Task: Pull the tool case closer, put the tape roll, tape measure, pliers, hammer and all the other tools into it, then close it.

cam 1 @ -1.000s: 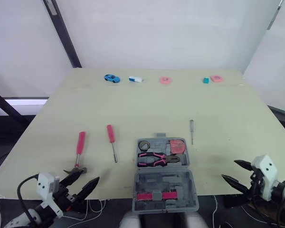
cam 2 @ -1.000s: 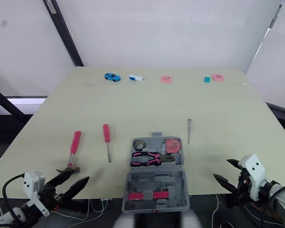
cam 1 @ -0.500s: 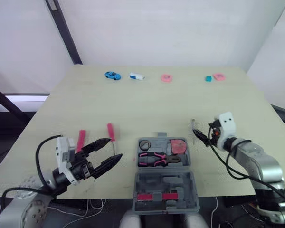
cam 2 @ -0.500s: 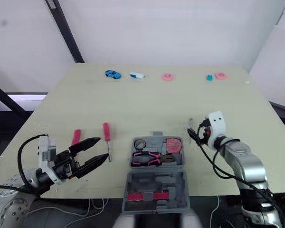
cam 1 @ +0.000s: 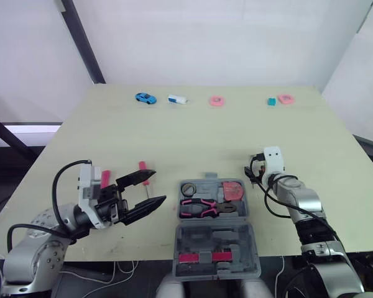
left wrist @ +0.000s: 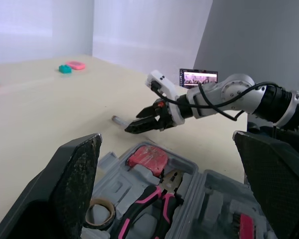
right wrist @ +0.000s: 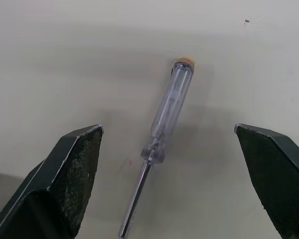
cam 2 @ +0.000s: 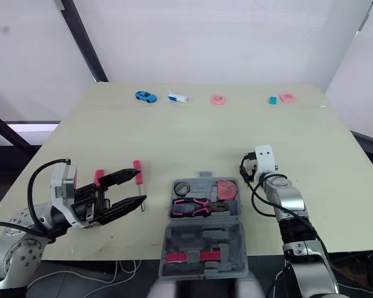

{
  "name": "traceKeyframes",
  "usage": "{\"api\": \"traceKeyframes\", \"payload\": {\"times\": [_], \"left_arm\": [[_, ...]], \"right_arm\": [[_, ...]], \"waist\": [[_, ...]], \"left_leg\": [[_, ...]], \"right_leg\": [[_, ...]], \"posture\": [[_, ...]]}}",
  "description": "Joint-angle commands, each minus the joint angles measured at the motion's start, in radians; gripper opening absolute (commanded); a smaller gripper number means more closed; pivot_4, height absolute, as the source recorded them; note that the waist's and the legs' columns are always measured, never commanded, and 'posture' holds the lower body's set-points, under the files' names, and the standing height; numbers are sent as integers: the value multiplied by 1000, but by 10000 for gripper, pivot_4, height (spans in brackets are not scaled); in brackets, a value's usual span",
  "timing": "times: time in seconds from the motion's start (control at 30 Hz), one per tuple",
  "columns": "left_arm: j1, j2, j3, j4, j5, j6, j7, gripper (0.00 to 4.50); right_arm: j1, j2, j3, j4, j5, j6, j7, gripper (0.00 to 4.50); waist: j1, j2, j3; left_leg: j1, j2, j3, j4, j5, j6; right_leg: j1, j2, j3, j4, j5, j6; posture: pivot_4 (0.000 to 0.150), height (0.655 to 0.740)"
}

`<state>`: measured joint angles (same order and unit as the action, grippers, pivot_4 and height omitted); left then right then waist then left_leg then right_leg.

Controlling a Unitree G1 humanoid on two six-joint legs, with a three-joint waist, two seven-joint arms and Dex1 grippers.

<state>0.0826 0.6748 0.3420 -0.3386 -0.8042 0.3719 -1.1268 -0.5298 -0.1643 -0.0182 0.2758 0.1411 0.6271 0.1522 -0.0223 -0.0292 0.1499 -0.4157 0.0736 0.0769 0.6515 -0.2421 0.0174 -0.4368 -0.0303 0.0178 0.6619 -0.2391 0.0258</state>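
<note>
Widely parted, right claw [right wrist: 167,128] straddles clear screwdriver [right wrist: 173,102], gaps on both sides.

You get bright, even light across the table [cam 1: 193,136], and its matte top spreads it softly. The white wall [cam 1: 205,37] behind is just as bright. Shadows are soft: in the right wrist view a diffuse dark patch hugs the clear screwdriver [right wrist: 167,117]. In the left wrist view the back wall [left wrist: 139,25] runs from bright to grey, and a small screen [left wrist: 198,78] glows.
</note>
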Motion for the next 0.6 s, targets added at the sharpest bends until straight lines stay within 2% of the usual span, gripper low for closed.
{"api": "traceKeyframes", "payload": {"times": [0.03, 0.13, 0.27, 0.33, 0.37, 0.4, 0.47, 0.57, 0.6], "left_arm": [[23, -8, 23, 5, 5, -19, 8, 45000], [51, -25, 22, 34, 60, -44, 57, 45000], [73, -18, -2, 72, 131, -69, 63, 45000], [83, 7, -27, 111, 150, -65, 15, 45000], [84, 14, -38, 129, 143, -60, -20, 39828], [82, 27, -60, 157, 164, -66, -41, 37006], [60, 42, -107, 214, 217, -103, -75, 28297], [11, 51, -164, 301, 273, -140, -118, 12783], [-8, 54, -189, 339, 300, -163, -138, 9491]], "right_arm": [[-9, 6, -16, -30, 1, -46, 1, 44623], [17, -8, -20, -80, 21, -87, 50, 44623], [104, -85, -10, -219, 81, -62, 203, 44623], [171, -165, -1, -323, 131, -14, 317, 39511], [198, -205, 4, -363, 149, 7, 364, 36550], [223, -255, 11, -396, 161, 20, 413, 32665], [268, -365, 38, -446, 170, 24, 522, 23605], [308, -496, 77, -482, 166, -10, 661, 8275], [317, -542, 99, -481, 149, -40, 707, 4771]], "waist": [[-6, 0, 0], [-12, 0, 0], [-11, 0, 0], [-7, 0, 0], [-7, 0, 0], [-7, 1, 0], [-10, 1, 1], [-10, 2, 1], [-12, 2, 1]], "left_leg": [[0, 0, 0, 0, 0, 0], [0, 0, 0, 0, 0, 0], [0, 0, -1, 0, 0, 0], [0, 0, -1, 0, 0, 0], [0, 0, -1, 0, 0, 0], [0, 0, -1, 0, 0, 0], [1, 0, 0, 1, 0, 0], [2, 0, -1, 2, 0, 0], [2, 0, -1, 2, 0, 0]], "right_leg": [[0, 0, 0, 0, 0, 0], [0, 0, 0, 0, 0, 0], [0, -1, -1, 0, 0, 0], [0, -1, -1, 0, 0, 0], [1, -1, -1, 0, 0, 0], [1, -1, -1, 0, 0, 0], [1, -1, -1, 0, 0, 0], [2, -1, -1, 0, -1, -1], [2, 0, -1, 0, -2, -3]], "posture": [[1500, 7400], [1500, 7400], [1500, 7400], [1500, 7400], [1500, 7400], [1500, 7400], [1500, 7400], [1500, 7400], [1500, 7400]]}}
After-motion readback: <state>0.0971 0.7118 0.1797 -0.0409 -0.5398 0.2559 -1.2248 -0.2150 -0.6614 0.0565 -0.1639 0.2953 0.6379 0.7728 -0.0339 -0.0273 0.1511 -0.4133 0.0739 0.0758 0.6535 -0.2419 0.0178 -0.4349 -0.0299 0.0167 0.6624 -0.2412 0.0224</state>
